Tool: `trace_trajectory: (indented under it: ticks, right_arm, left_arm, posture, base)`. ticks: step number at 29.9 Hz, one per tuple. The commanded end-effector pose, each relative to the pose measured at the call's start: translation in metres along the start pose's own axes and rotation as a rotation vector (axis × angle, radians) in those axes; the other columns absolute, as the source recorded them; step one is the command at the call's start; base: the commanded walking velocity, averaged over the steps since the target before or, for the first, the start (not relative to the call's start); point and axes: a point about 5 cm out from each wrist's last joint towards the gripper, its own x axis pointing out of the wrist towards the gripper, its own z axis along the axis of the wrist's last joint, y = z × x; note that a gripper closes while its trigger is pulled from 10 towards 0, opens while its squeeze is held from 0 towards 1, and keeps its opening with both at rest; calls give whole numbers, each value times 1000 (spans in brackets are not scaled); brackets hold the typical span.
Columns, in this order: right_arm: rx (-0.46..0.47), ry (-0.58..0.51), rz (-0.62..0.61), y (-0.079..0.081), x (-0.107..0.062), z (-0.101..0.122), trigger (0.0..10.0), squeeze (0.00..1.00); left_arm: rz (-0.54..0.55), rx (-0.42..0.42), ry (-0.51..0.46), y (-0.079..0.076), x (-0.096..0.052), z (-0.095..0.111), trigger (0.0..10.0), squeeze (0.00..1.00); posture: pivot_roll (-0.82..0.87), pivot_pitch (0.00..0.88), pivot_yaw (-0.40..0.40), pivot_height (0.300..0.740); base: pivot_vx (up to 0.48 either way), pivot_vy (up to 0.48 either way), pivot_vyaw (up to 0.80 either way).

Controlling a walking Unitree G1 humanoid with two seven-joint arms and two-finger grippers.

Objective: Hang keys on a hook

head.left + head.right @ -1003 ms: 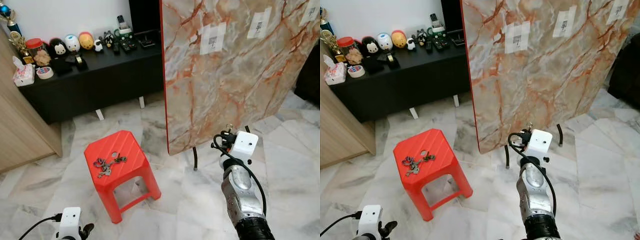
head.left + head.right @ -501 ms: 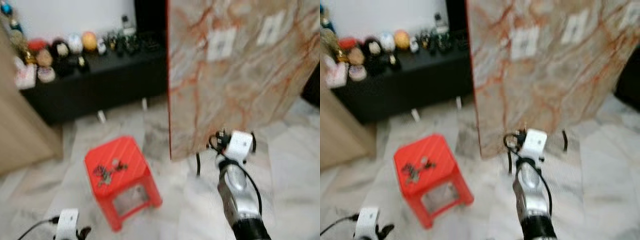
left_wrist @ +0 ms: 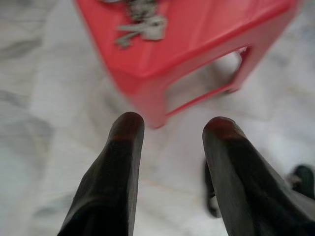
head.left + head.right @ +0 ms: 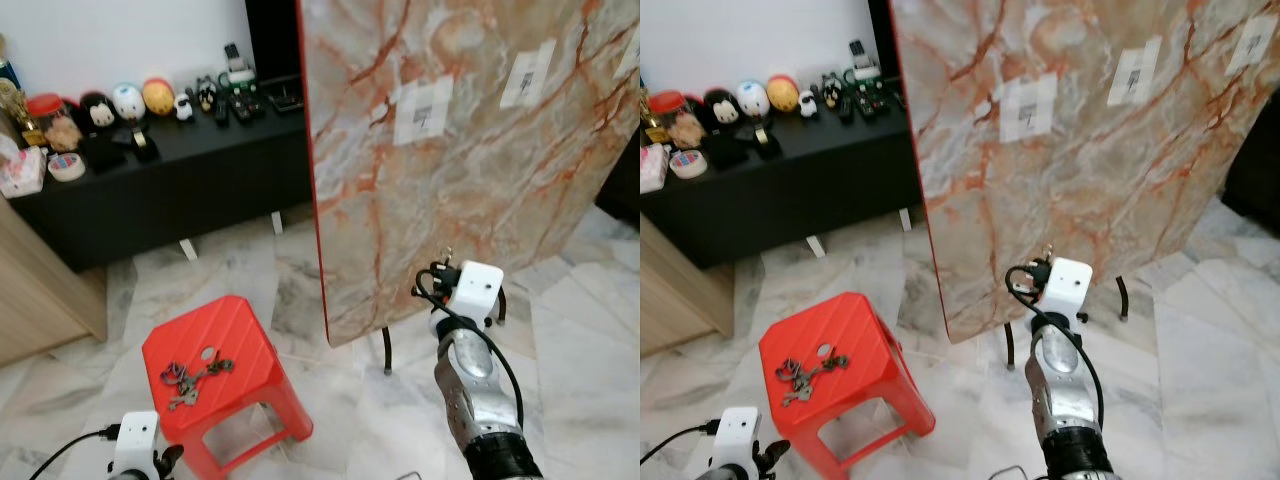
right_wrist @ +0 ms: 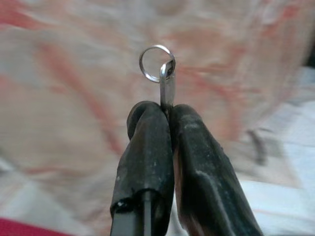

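Marble-patterned board (image 4: 470, 150) stands upright on thin black legs, directly ahead of and above the right end effector (image 5: 166, 105); judged to be the hanging surface, so the arm is raised toward it

Three taped white patches on the board, each with a small hook: nearer hook patch (image 4: 423, 111) up and slightly left of the right end effector, farther hook patches (image 4: 527, 72) higher and to its right. All well apart from the fingers, so a reach upward is likely needed

Black sideboard (image 4: 170, 170) with toys and remotes, far left of the right end effector, not part of the job

Red plastic stool (image 4: 215, 375) just ahead of the left end effector (image 3: 172, 135); low seat serves as the pick-up spot

Left end effector well above the floor, fingers spread apart and empty, pointing at the stool corner

Bunch of keys (image 4: 192, 375) lying loose on the stool top, beyond the left fingers, untouched

Right end effector: fingers pressed together on a single key (image 5: 167, 91), shank pinched, split ring (image 5: 156, 63) standing free above the fingertips. Held this way, probably, so the ring stays open to slip over a hook

Judgement: carry phase, key not yet on a hook
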Motion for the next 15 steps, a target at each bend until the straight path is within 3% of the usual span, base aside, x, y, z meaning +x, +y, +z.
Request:
trace_trajectory:
  ticks: [1,15]
  right_arm:
    - [17,-7,27,12,0,1,10000,0]
    - [27,6,37,18,-5,-9,10000,0]
  left_arm:
    - [22,8,53,9,-6,-14,10000,0]
    - [14,27,76,10,-8,-21,10000,0]
  posture:
    - [62,18,27,740]
    - [64,0,43,740]
  base:
    - [0,0,0]
    - [0,0,0]
